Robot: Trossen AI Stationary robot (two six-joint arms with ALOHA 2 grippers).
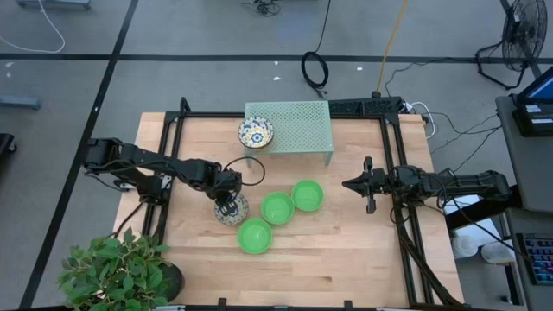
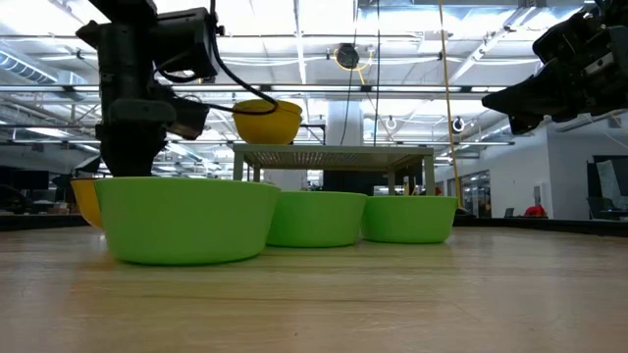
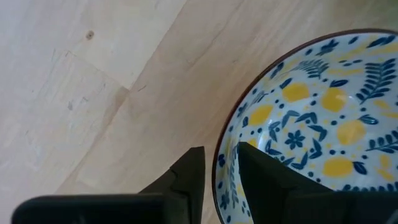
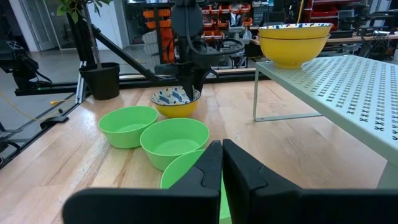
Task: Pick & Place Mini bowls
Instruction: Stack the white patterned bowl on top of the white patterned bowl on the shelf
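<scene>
- Green mini bowls sit together in the middle of the wooden table [image 1: 346,250]: a near bowl [image 1: 255,235], a middle bowl [image 1: 277,208], and a far bowl [image 1: 307,195] to its right. They touch or almost touch each other.
- Just left of them sits a flower-pattern bowl [image 1: 231,210], white inside with blue and yellow, yellow outside.
- The left gripper [image 1: 227,206] points down at this bowl. One finger [image 3: 267,186] is inside and one is outside, with the rim between them. I cannot tell if it is squeezing the rim.
- Two more flower-pattern bowls [image 4: 293,42] are stacked on the left corner of the pale green mesh rack [image 1: 298,130], at the far side of the table.
- The right gripper [image 1: 349,184] waits in the air on the right, pressed together and holding nothing.
</scene>
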